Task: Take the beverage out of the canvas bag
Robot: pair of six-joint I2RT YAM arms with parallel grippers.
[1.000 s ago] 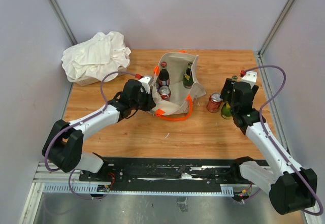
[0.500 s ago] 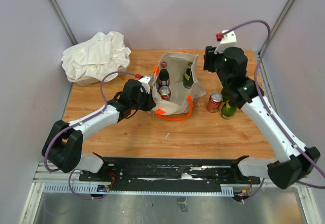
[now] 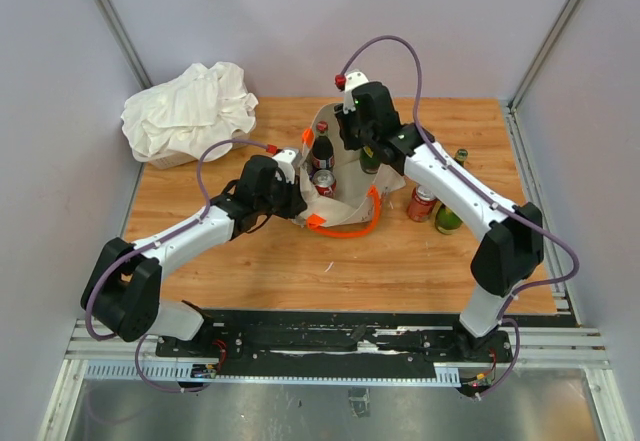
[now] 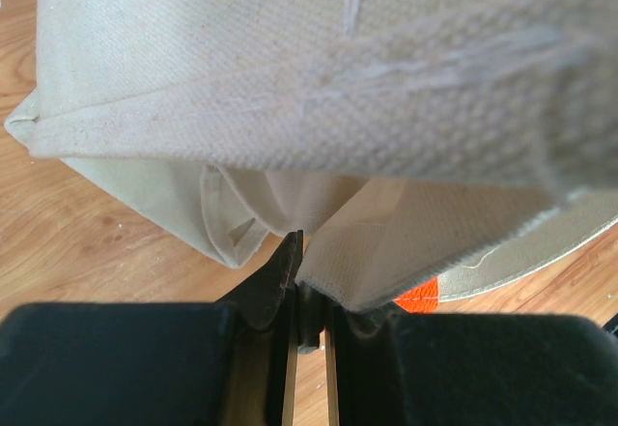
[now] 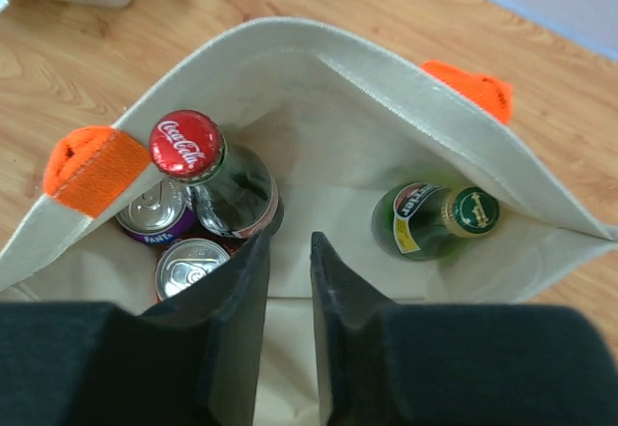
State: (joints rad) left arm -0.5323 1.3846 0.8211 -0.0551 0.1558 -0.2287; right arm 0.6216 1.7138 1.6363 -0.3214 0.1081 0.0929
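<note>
Coca-Cola btl (image 5: 208, 170) + Fanta can (image 5: 154, 218) in canvas bag (image 5: 386, 117); left gripper (image 4: 307, 281) pinching bag cloth, right gripper (image 5: 288, 281) narrow, empty.

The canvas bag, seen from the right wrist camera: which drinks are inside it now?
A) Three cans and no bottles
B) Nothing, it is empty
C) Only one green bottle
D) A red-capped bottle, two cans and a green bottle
D: inside the canvas bag stand a red-capped bottle, a purple can and a silver-topped can on one side, and a green bottle on the other.
</note>
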